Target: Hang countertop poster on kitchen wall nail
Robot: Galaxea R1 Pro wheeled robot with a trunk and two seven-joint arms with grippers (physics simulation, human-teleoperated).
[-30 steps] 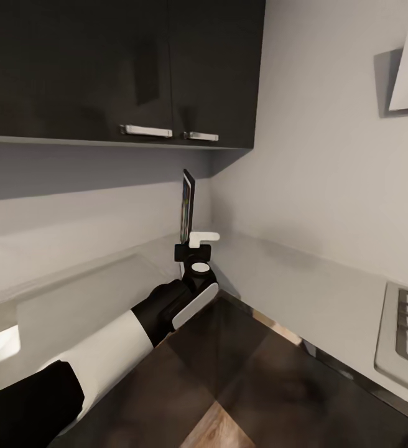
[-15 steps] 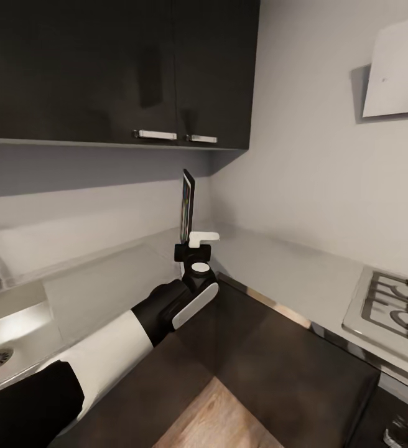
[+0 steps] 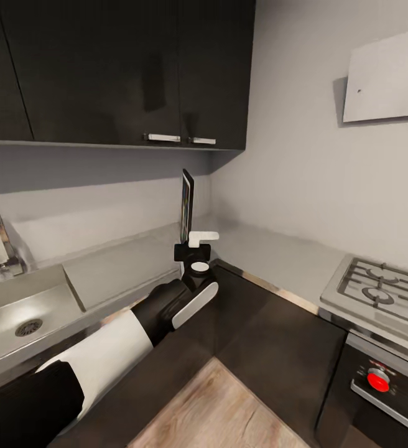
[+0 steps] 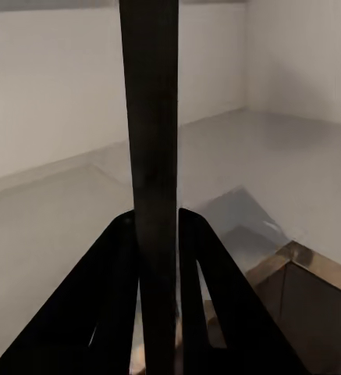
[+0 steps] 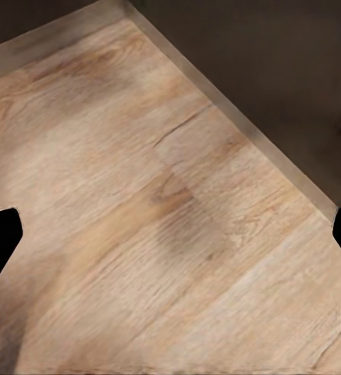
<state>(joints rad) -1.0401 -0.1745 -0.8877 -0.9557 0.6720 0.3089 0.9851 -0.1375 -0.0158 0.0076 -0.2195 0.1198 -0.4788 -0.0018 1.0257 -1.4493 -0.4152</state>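
With its left gripper's fingers (image 4: 111, 305) clenching the black-framed rectangular poster (image 3: 187, 205) upright above the brushed grey steel countertop (image 3: 278, 258), the robot is carrying it, next needing a wall nail.

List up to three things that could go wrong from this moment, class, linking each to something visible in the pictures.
1. The left claw pinches the poster only at its side edge, so the tall frame could tip or slip out.
2. The poster stands upright just below the dark wall cabinets; lifting it could knock its top against them.
3. No wall nail can be made out here, so a hanging spot must be found first.
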